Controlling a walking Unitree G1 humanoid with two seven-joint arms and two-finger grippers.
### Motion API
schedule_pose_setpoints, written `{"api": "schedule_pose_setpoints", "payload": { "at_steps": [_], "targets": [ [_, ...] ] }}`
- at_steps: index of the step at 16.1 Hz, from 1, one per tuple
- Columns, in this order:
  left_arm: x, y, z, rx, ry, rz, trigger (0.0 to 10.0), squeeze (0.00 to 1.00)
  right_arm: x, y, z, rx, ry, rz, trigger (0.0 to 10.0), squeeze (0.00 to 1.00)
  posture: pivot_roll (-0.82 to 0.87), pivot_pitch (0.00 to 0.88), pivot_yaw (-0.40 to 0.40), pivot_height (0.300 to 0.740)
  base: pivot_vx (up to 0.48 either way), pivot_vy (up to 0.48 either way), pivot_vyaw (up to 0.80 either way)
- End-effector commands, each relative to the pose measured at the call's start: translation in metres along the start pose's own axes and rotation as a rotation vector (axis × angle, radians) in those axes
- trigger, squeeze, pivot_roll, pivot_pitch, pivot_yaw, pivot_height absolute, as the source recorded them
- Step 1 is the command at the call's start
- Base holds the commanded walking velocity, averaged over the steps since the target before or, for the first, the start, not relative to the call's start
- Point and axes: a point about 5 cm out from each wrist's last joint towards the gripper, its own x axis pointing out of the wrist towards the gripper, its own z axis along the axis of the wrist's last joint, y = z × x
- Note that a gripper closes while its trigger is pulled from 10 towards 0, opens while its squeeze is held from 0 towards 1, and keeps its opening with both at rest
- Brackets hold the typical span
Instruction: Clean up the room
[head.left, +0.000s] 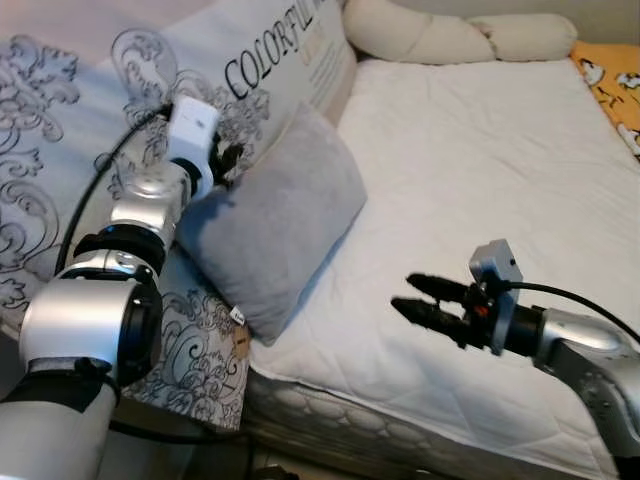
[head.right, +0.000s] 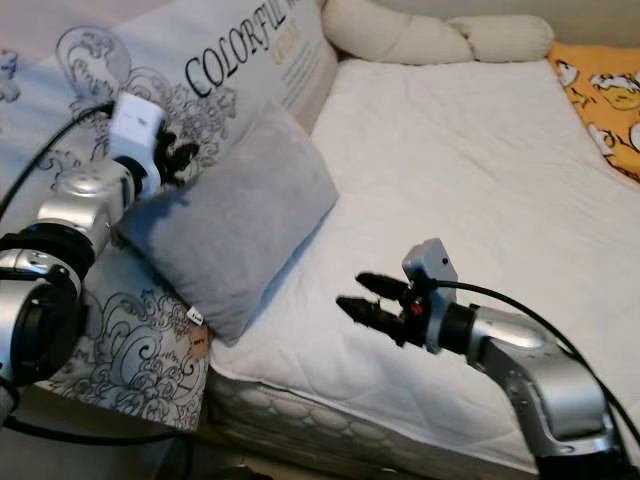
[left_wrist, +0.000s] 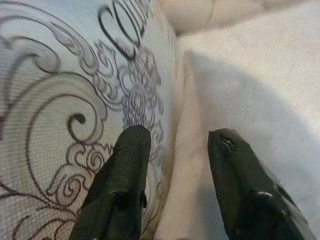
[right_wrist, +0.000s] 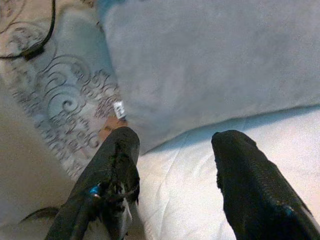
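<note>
Grey pillow lies tilted at the mattress edge, propped against patterned bedding. Left gripper is spread beside it — likely for repositioning; right gripper is held released, empty, nearby.

A grey pillow — plump, tilted — leans at the white mattress's edge.

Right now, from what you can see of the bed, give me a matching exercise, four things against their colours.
Things:
1. small pillow
2. long bolster
3. mattress cover
4. blanket at the far corner

Colours:
A. orange with a cartoon print
B. grey
C. white
D. cream

Pairs: 1-B, 2-D, 3-C, 4-A
</note>
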Motion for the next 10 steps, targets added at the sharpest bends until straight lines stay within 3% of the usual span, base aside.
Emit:
{"api": "schedule_pose_setpoints", "payload": {
  "at_steps": [1,3,4,6,7,10],
  "targets": [
    [0.001,-0.004,0.008,-0.064,-0.09,-0.034,10.0,1.0,0.006,-0.003,0.004,-0.034,-0.012,-0.052,10.0,0.0,-0.06,0.0,0.081,0.74,0.0,0.0,0.0],
    [-0.002,-0.026,-0.005,-0.166,-0.194,-0.108,10.0,1.0,0.015,0.002,-0.004,-0.029,0.003,-0.099,10.0,0.0,-0.03,0.0,0.052,0.74,0.0,0.0,0.0],
    [-0.011,-0.043,-0.016,-0.166,-0.226,-0.14,10.0,1.0,0.02,-0.003,-0.006,-0.017,-0.021,-0.206,10.0,0.0,-0.02,0.0,0.042,0.74,0.0,0.0,0.0],
    [-0.029,-0.061,-0.029,-0.178,-0.237,-0.132,10.0,1.0,0.026,-0.016,-0.01,0.066,-0.088,-0.396,10.0,0.0,0.0,0.0,0.031,0.74,0.0,-0.131,0.0],
    [-0.05,-0.074,-0.044,-0.175,-0.224,-0.089,10.0,1.0,0.031,-0.018,-0.013,0.173,-0.157,-0.521,10.0,0.0,0.01,0.0,0.023,0.74,0.0,-0.446,0.0],
    [-0.065,-0.077,-0.054,-0.119,-0.211,-0.064,10.0,1.0,0.031,-0.019,-0.019,0.16,-0.106,-0.623,10.0,0.0,0.06,0.0,-0.022,0.74,0.0,-0.474,0.0]
  ]
}}
